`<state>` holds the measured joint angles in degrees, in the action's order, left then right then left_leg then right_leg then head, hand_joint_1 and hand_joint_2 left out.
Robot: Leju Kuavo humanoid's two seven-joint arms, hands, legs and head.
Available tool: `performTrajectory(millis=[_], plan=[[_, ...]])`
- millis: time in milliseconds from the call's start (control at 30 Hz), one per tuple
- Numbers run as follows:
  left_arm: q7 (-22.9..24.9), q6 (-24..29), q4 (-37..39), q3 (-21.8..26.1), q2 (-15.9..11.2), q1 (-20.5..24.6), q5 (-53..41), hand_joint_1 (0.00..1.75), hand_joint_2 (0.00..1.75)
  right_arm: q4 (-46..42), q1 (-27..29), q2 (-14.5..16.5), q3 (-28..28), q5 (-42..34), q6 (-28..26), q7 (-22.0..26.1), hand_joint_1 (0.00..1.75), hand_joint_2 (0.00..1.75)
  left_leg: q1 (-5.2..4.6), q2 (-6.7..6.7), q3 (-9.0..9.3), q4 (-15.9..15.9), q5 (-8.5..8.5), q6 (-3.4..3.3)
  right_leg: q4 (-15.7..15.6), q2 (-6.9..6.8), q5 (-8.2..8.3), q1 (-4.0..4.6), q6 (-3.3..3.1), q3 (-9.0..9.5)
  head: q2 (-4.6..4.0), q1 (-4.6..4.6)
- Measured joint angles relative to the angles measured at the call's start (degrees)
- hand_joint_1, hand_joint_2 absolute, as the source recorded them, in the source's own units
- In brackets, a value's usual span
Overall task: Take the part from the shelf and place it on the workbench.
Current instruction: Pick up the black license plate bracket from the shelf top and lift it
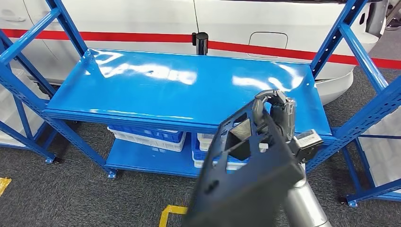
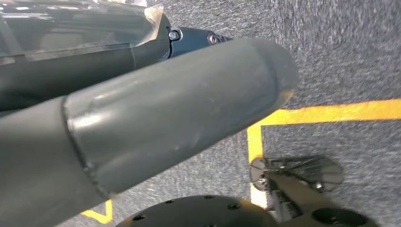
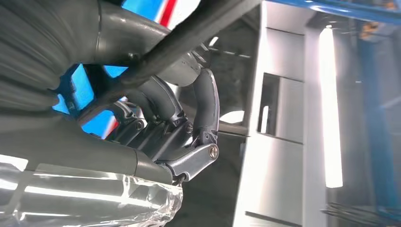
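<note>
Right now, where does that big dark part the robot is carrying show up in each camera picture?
Head view: the dark part fills the lower middle, gripped by the right hand.
Left wrist view: not in it.
Right wrist view: the part crosses above the fingers.
Shared landmark: the blue shelf.

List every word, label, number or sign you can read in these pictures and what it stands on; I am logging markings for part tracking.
There is no readable text in any view.
The dark part held in the right hand bears no visible label or number.
The blue workbench top is bare of print.
The white car carries a red stripe, no lettering.
The yellow floor tape is plain line marking.
</note>
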<state>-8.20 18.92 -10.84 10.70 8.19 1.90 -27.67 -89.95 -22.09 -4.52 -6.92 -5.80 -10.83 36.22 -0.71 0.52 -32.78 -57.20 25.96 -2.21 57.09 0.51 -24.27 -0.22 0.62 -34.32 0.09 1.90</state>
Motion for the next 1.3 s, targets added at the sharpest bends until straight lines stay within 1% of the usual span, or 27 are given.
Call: performTrajectory(millis=[133, 233, 367, 467, 533, 633, 700, 767, 900, 1000, 1133, 1300], plan=[[2.62, 0.46, 0.02, -1.42, -0.02, 0.00, -1.32, 0.00, 0.00, -2.71, -5.28, -0.30, -0.06, -4.40, -1.84, -5.78, 1.75, 1.75, 0.00, -0.03, 0.04, 0.00, -0.04, 0.01, 0.00, 0.00, 0.01, 0.00, -0.01, 0.00, 0.00, -0.01], [3.68, 0.93, 0.02, -1.76, -0.02, 0.00, -1.76, 0.00, 0.00, -3.97, -9.99, -0.66, -0.42, -7.90, -2.29, -8.82, 1.75, 1.75, 0.00, -0.03, 0.10, -0.01, -0.08, 0.03, 0.01, -0.01, 0.02, 0.01, -0.01, 0.01, -0.01, -0.01], [4.02, 0.93, 0.02, -2.03, 0.02, 0.01, -1.79, 0.00, 0.00, -5.48, -13.61, -1.15, -1.47, -8.83, -2.31, -9.93, 1.75, 1.75, 0.01, -0.02, 0.10, -0.01, -0.09, 0.03, 0.02, -0.01, 0.02, 0.02, -0.01, 0.02, -0.01, -0.01], [3.87, 0.18, 0.02, -2.08, 0.11, 0.01, -0.93, 0.00, 0.00, -6.48, -15.52, -1.80, -2.90, -8.23, -1.07, -11.10, 1.75, 1.75, 0.01, -0.03, 0.09, -0.01, -0.07, 0.03, 0.01, 0.00, 0.01, 0.01, 0.00, 0.01, 0.00, 0.00], [3.42, -0.41, 0.02, -2.03, 0.26, 0.02, -0.22, 0.00, 0.00, -6.97, -16.34, -2.38, -4.10, -7.55, -0.17, -12.11, 1.75, 1.75, 0.01, -0.02, 0.10, -0.01, -0.06, 0.03, 0.01, 0.00, 0.00, 0.02, 0.00, 0.00, 0.00, -0.01], [2.84, -0.74, 0.02, -1.71, 0.57, 0.01, 0.35, 0.00, 0.00, -7.21, -16.40, -3.23, -5.44, -6.94, 0.41, -12.41, 1.75, 1.75, 0.00, 0.01, 0.09, -0.01, -0.04, 0.02, 0.00, -0.02, -0.01, 0.02, 0.00, 0.00, -0.01, -0.01], [2.37, -0.90, 0.02, -1.36, 0.68, 0.01, 0.94, 0.00, 0.00, -7.26, -15.81, -4.02, -5.89, -6.13, 0.80, -12.37, 1.75, 1.75, 0.00, 0.01, 0.13, -0.01, -0.04, 0.02, -0.01, -0.02, -0.01, 0.02, 0.00, 0.02, -0.01, -0.01], [1.68, -1.35, 0.02, -0.81, 0.74, 0.01, 1.63, 0.00, 0.00, -7.52, -13.83, -5.22, -6.00, -4.77, 1.64, -12.08, 1.75, 1.75, -0.01, 0.03, 0.18, -0.01, -0.02, 0.00, -0.04, -0.03, -0.01, 0.02, 0.00, 0.07, -0.01, -0.01], [0.87, -2.57, 0.02, 0.38, 0.77, -0.04, 2.20, 0.00, 0.00, -8.59, -6.73, -8.08, -5.55, -2.47, 4.14, -10.49, 1.75, 1.75, -0.01, 0.05, 0.15, -0.01, 0.02, -0.06, -0.06, -0.05, -0.01, 0.01, 0.01, 0.11, -0.01, -0.01], [0.28, -3.26, 0.02, 1.12, 0.81, -0.04, 2.46, 0.00, 0.00, -9.19, -2.44, -9.80, -4.32, -1.82, 5.09, -9.67, 1.75, 1.75, -0.01, 0.04, 0.13, -0.01, 0.07, -0.11, -0.06, -0.04, -0.01, 0.01, 0.01, 0.10, -0.01, -0.01], [-0.62, -3.96, 0.02, 1.57, 0.92, -0.04, 2.54, 0.00, 0.00, -9.49, 0.99, -11.03, -2.71, -0.54, 5.76, -9.06, 1.75, 1.75, -0.01, 0.02, 0.14, -0.01, 0.10, -0.15, -0.07, -0.03, -0.02, 0.01, 0.01, 0.10, 0.00, 0.00], [-1.10, -4.55, 0.02, 2.72, 1.05, -0.05, 3.44, 0.00, 0.00, -9.61, 4.01, -11.83, -1.57, 0.76, 7.02, -7.99, 1.75, 1.75, -0.01, 0.01, 0.15, 0.00, 0.11, -0.15, -0.07, -0.03, -0.02, 0.02, 0.01, 0.10, 0.00, -0.02]])
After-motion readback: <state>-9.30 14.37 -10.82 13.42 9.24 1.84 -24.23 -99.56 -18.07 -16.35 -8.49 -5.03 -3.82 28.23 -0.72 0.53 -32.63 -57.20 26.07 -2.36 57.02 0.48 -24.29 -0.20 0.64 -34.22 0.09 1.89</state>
